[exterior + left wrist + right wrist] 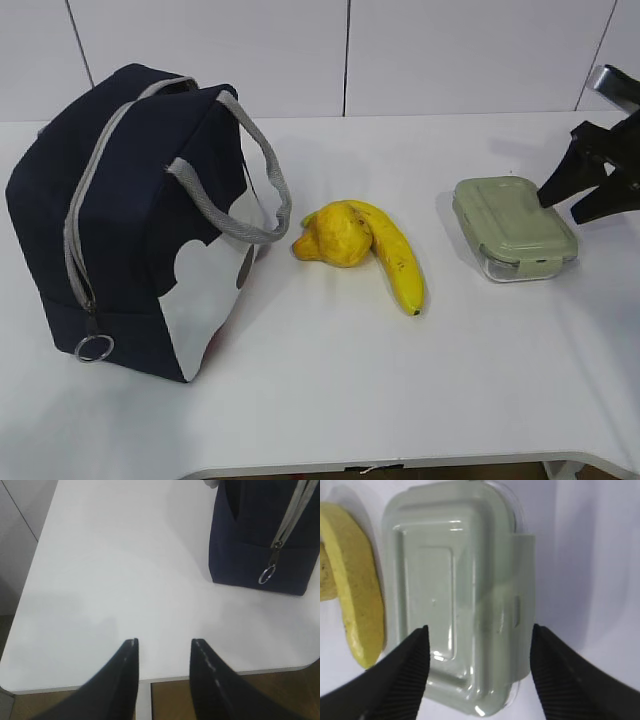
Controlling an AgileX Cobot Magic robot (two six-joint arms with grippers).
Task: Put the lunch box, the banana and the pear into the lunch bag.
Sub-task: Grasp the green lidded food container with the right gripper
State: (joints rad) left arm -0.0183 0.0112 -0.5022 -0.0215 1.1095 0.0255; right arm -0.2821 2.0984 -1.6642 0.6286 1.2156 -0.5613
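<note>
The white table (330, 390) carries four items. The lunch bag (120, 230) stands upright at the left, its grey zipper strip running down the near edge to a metal pull ring (94, 347); the grey handles (235, 170) arch over the top. At centre, the pear (335, 235) and the banana (397, 258) lie touching, the banana curving around the pear's right side with its dark tip toward the near edge. The lunch box (515, 227) sits flat to the right, lid clipped on, near the banana but apart from it.

The right gripper (477, 645) is above the lunch box with its jaws spread, one finger over the lid surface and the other over the clip side. No contact with the box is visible.

The left gripper (164, 652) is held back at the table's near edge, in front and to the left of the lunch bag, jaws apart and holding nothing.
</note>
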